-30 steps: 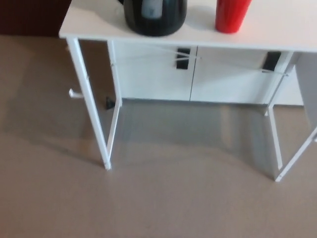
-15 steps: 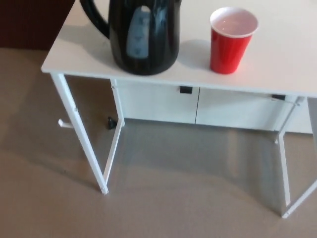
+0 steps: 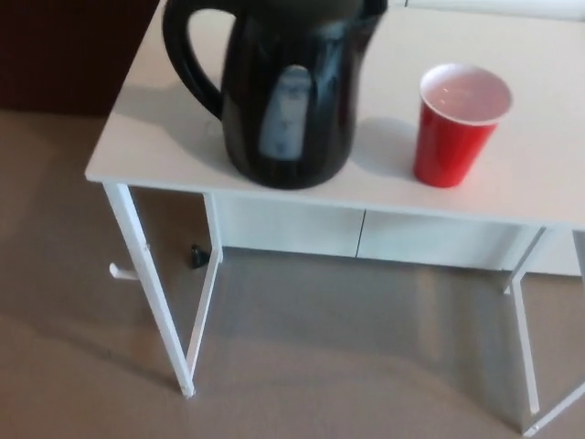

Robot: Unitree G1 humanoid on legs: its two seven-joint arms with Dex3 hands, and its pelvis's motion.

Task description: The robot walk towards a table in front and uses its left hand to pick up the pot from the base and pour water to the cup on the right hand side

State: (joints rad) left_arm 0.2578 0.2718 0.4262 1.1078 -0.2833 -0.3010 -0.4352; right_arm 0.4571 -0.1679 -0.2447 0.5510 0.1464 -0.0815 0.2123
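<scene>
black pot [image 3: 288, 91], red cup [image 3: 455, 123], white table [image 3: 155, 137]

Black pot [image 3: 288, 91] stands upright, handle leftward; red cup [image 3: 457, 123] upright, open, near its right.

Head view looks steeply down, near table [image 3: 164, 128] front edge, slightly blurred

Soft, slightly blurry pic; glare on pot [image 3: 288, 101], dim shadows underneath.
</scene>
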